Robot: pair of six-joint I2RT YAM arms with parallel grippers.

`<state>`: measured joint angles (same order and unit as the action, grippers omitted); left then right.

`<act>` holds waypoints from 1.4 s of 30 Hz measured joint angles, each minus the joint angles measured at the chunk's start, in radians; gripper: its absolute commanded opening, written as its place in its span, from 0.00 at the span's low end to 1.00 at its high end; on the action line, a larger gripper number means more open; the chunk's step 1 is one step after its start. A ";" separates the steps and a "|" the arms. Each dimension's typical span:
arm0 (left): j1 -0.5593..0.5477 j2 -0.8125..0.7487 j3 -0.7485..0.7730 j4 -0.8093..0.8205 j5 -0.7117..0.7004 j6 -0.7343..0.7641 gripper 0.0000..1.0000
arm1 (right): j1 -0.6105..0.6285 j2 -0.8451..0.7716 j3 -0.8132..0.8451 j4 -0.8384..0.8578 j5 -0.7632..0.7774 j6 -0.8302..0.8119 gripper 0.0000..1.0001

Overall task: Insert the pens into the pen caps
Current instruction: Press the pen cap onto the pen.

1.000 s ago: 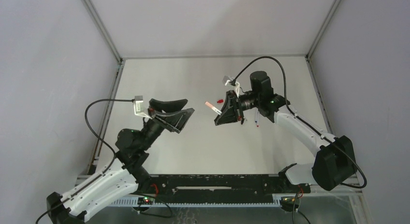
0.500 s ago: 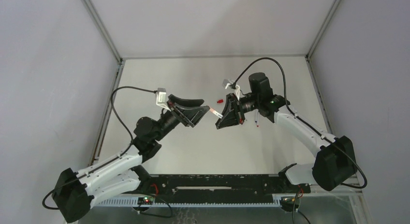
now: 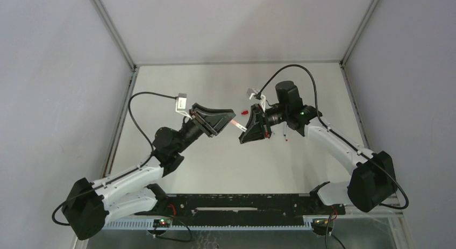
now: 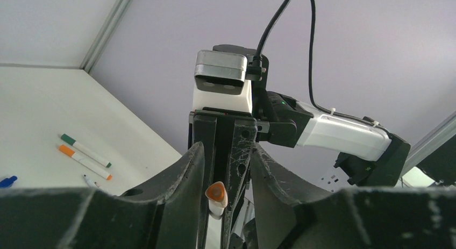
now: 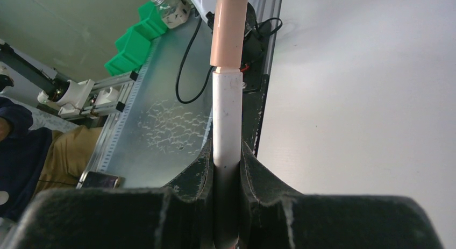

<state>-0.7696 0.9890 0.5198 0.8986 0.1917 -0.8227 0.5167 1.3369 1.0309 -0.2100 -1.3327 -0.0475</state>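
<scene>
Gripping a slim white-barrelled marker pen [image 5: 226, 114] low on its barrel, right gripper [image 5: 226, 149] clenched tight, held up above the table between the two arms. Carrying a short peach-orange plastic cap [image 5: 228, 28] on the far end of that barrel, apparently on but perhaps not pushed home. Bracketing that cap with the left gripper [image 4: 227, 149], fingers either side of its orange end; cannot tell whether pinching it or only standing around it. Judged to be partway through seating this one cap. Calls next for a firm hold on the cap and a straight push along the barrel, keeping both grippers in line to avoid skewing. Noting also a small red plastic cap [image 3: 244, 113] lying on the white table [image 3: 215, 163] just beyond, plus a green-ended pen [image 4: 86, 150] and an orange-ended pen [image 4: 85, 162] side by side.
</scene>
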 measured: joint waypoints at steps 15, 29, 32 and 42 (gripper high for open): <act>-0.010 0.043 0.000 0.046 0.003 -0.043 0.32 | 0.000 0.000 0.006 -0.003 0.008 0.000 0.00; -0.014 0.064 0.000 0.061 0.003 -0.053 0.31 | 0.000 0.000 0.006 -0.003 0.013 0.000 0.00; -0.017 0.071 0.000 0.061 0.002 -0.054 0.28 | 0.000 0.000 0.006 -0.003 0.015 0.000 0.00; -0.019 0.079 0.000 0.063 -0.011 -0.061 0.00 | 0.000 0.000 0.006 -0.006 0.014 0.000 0.00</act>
<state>-0.7887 1.0683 0.5198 0.9615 0.1810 -0.8841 0.5167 1.3369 1.0370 -0.2157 -1.3190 -0.0475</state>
